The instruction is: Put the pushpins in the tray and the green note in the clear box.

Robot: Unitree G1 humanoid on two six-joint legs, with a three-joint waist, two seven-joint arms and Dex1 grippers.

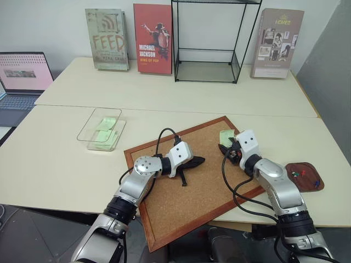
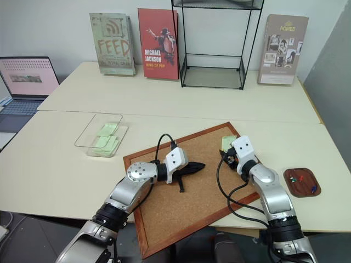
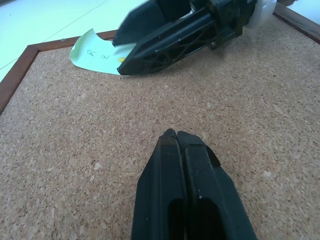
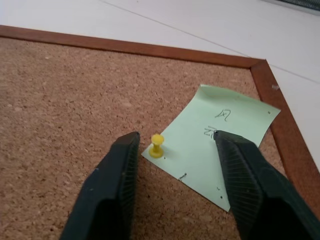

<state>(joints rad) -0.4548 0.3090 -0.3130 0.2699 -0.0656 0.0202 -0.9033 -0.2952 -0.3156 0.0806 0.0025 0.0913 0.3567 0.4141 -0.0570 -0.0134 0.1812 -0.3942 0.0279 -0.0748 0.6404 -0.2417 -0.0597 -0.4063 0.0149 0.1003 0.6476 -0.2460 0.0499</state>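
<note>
Corkboard, centre frame: green note at its upper right corner, held by a yellow pin.
Right gripper: jaws open, straddling the pin.
Left gripper: jaws closed, empty, on the cork.
Tray, lower right: red, green and blue pins inside.
Clear box, centre left: green notes inside.

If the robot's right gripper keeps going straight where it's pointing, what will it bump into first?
Probably the yellow pushpin. It stands between the open fingers of the right gripper, stuck through the corner of the green note on the corkboard.
</note>
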